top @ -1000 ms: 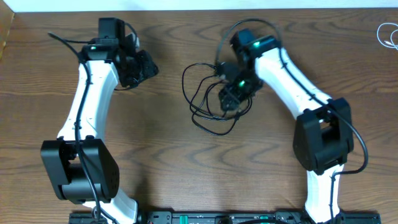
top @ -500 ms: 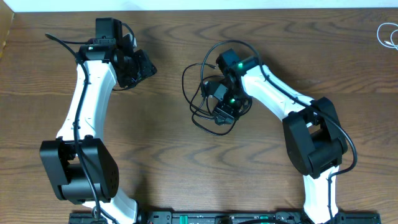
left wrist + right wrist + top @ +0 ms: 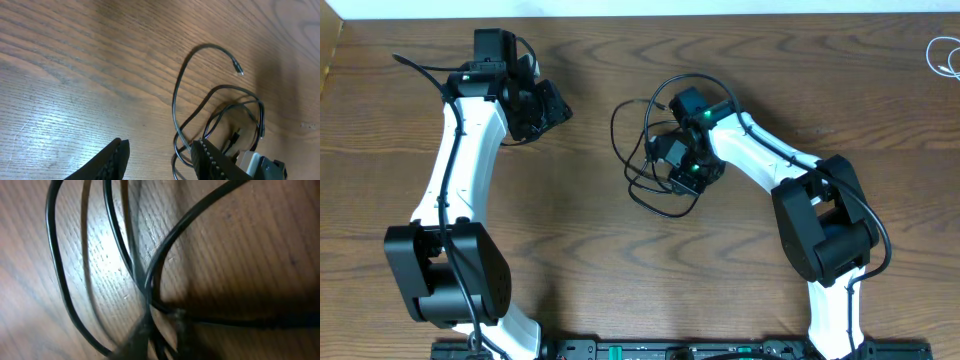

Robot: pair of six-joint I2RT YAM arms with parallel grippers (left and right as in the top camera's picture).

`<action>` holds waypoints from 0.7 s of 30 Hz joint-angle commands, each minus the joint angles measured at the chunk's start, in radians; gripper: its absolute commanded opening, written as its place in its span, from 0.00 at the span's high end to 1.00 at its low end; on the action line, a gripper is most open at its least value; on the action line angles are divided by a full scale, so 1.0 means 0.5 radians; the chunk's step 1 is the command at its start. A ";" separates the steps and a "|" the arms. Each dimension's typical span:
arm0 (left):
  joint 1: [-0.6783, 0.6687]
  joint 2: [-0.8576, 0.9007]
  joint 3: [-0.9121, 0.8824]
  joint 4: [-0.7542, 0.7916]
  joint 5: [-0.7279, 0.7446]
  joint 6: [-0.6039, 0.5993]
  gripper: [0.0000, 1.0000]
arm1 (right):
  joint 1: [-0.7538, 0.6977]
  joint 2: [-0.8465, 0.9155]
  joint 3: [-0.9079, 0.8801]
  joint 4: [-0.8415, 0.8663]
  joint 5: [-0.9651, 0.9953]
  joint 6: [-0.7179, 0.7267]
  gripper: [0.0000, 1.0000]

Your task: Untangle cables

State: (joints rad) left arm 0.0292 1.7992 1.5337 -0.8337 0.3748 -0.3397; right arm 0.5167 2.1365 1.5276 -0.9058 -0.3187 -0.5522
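Dark wood-grain worktop (image 3: pixel 580 250) is seen throughout. The black cable (image 3: pixel 174 105) is heaped in loose loops at mid-table, its length folded back on itself, with one free plug end (image 3: pixel 239 70) pointing away from the heap. The right gripper (image 3: pixel 682 178) is set directly on the heap, strands crossing right at its narrow jaws; whether one is pinched cannot be told. The left gripper (image 3: pixel 548 108) is well apart to the left, its jaws moderately parted around nothing, so the right arm is judged nearer. The white cable (image 3: pixel 940 56) is left at the far right edge. No brand or writing can be read.
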 commanded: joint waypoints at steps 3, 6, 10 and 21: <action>0.006 0.000 0.015 -0.007 -0.020 0.004 0.55 | 0.011 0.002 0.060 -0.028 0.000 0.043 0.99; -0.005 0.000 0.015 -0.007 -0.020 0.003 0.55 | -0.008 -0.001 0.261 -0.143 0.003 0.206 0.99; -0.028 0.000 0.015 -0.006 -0.021 0.005 0.55 | -0.047 -0.002 0.680 -0.410 0.002 0.340 0.99; -0.041 0.000 0.014 -0.007 -0.020 0.004 0.55 | -0.257 -0.002 2.089 -0.977 0.004 0.688 0.99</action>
State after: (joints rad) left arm 0.0101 1.7992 1.5337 -0.8333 0.3740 -0.3397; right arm 0.4183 2.1456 2.4214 -1.3682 -0.3153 -0.3046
